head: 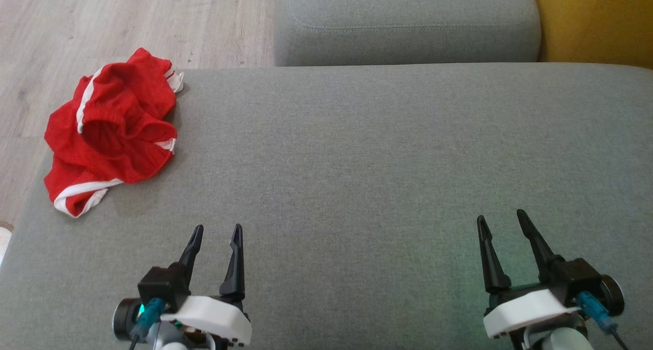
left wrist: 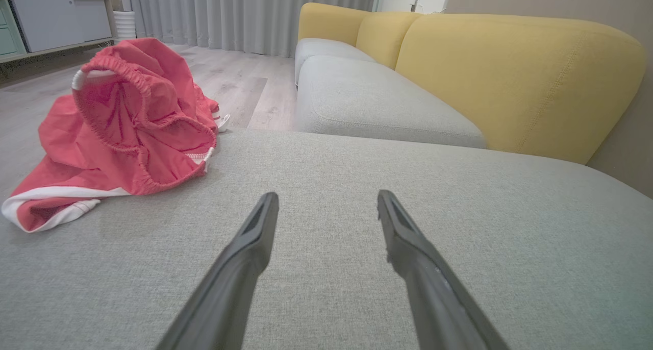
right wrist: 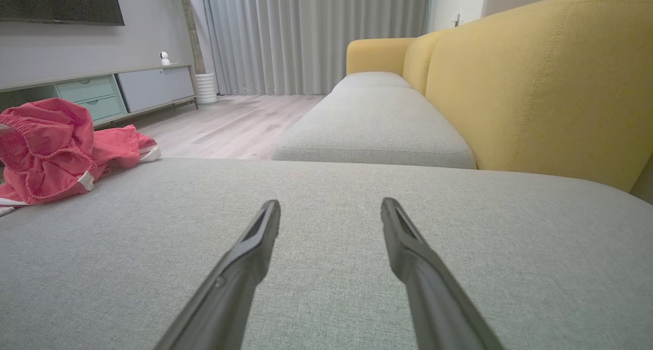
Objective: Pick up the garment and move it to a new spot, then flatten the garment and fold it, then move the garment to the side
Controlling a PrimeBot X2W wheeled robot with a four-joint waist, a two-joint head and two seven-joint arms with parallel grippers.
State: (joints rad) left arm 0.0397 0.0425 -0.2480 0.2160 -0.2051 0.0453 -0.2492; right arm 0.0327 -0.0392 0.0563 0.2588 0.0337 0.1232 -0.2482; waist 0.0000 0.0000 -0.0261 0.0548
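Note:
The garment (head: pixel 109 130) is a crumpled red pair of shorts with white trim, lying at the far left corner of the grey cushion (head: pixel 387 166); part of it hangs over the left edge. It also appears in the left wrist view (left wrist: pixel 127 130) and the right wrist view (right wrist: pixel 51 148). My left gripper (head: pixel 217 232) stands open near the front edge, well short of the garment and to its right. My right gripper (head: pixel 502 217) is open at the lower right, far from it. Both sets of fingers (left wrist: pixel 255 238) (right wrist: pixel 255 240) hold nothing.
A second grey seat cushion (head: pixel 408 23) lies beyond, with a yellow backrest (head: pixel 597 23) at the right. Wooden floor (head: pixel 102 23) runs along the left. A low cabinet (right wrist: pixel 122 87) and curtains (right wrist: pixel 316 33) stand further off.

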